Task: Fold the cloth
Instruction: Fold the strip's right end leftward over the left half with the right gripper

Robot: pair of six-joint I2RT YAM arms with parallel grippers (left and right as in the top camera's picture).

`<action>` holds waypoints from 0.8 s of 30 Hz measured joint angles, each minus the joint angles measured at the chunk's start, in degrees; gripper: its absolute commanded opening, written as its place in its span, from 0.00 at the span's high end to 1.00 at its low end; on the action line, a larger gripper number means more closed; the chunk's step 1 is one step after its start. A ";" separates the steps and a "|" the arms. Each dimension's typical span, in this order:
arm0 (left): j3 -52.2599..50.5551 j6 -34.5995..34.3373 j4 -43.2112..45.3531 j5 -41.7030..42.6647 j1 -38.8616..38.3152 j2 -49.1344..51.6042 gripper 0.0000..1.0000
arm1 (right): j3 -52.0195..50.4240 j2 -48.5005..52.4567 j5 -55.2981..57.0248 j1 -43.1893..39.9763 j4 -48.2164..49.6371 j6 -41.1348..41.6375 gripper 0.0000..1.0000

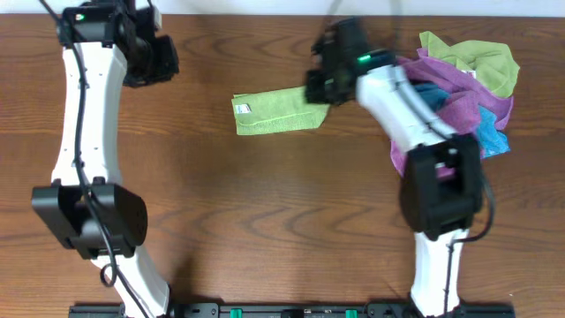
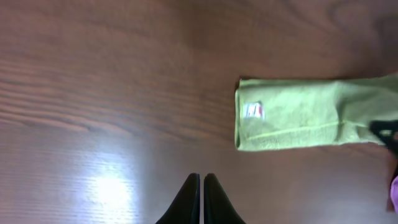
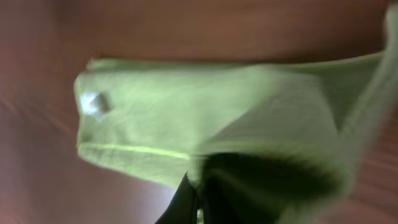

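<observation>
Lime-green cloth [image 1: 274, 113], folded to a strip, lies near the far edge of the table [image 1: 265, 203]. Right gripper [image 1: 318, 91] closed, apparently on its right end (view blurred); left gripper [image 2: 201, 198] closed, empty. Risk: shallow pinch slips, fold splays.

Lime-green cloth [image 1: 274, 113], white tag [image 1: 245, 108], purple towels [image 1: 461, 93], brown wood-grain table [image 1: 265, 208]

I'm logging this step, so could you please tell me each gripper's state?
Left gripper: closed, empty.
Right gripper: closed on the cloth.
</observation>
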 measured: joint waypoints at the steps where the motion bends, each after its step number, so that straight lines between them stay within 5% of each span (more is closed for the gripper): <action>1: -0.70 -0.02 -0.02 0.11 -0.04 0.28 0.94 | 0.00 0.26 0.90 1.79 0.15 -0.15 0.99; 12: -6.97 -0.04 2.84 1.07 -0.04 0.92 0.94 | -0.02 1.62 6.75 8.59 3.72 -0.76 0.99; 24: -25.75 -1.57 19.15 8.02 -0.17 0.92 0.94 | 2.38 1.81 7.72 11.32 3.06 -0.79 0.99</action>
